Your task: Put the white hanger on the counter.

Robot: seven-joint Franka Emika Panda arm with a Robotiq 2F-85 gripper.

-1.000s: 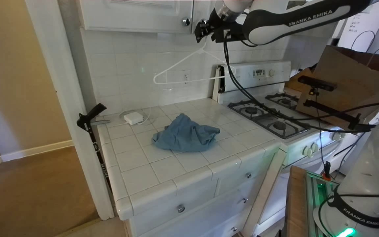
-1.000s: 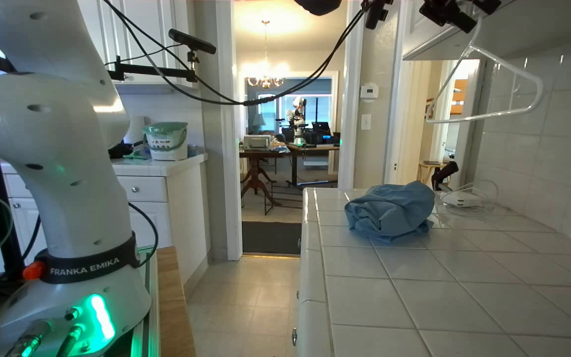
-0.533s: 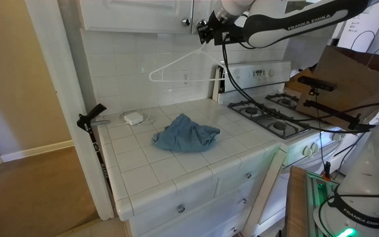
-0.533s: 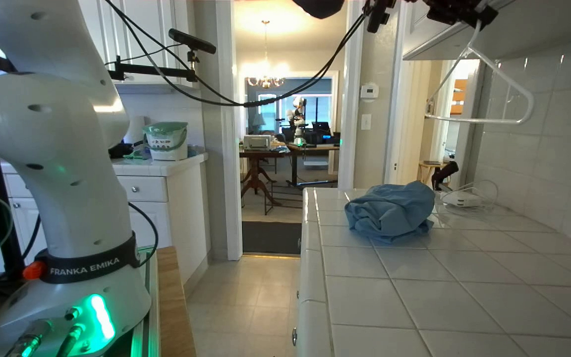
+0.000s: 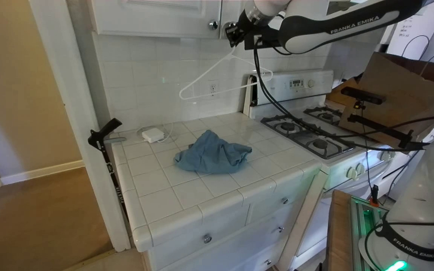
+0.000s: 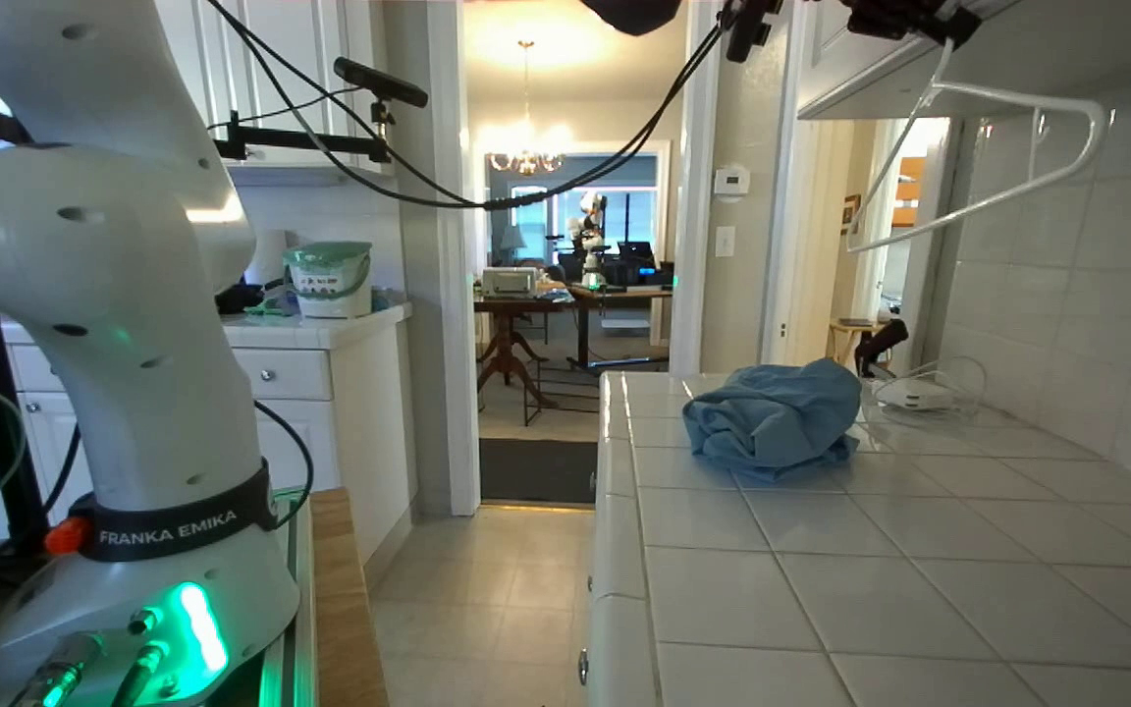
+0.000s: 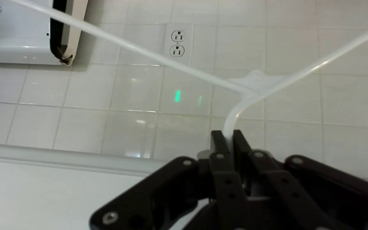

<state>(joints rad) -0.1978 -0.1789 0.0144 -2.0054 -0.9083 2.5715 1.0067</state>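
Gripper (image 7: 228, 135) has the white hanger (image 7: 252, 96) pinched by the hook, dangling in midair above the tile counter (image 5: 217, 188), where there's a crumpled blue cloth (image 5: 215, 155).

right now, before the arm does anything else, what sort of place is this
Very likely a kitchen, probably in a home: a stove stands right beside a tiled counter, and a white wall cabinet hangs above that counter.
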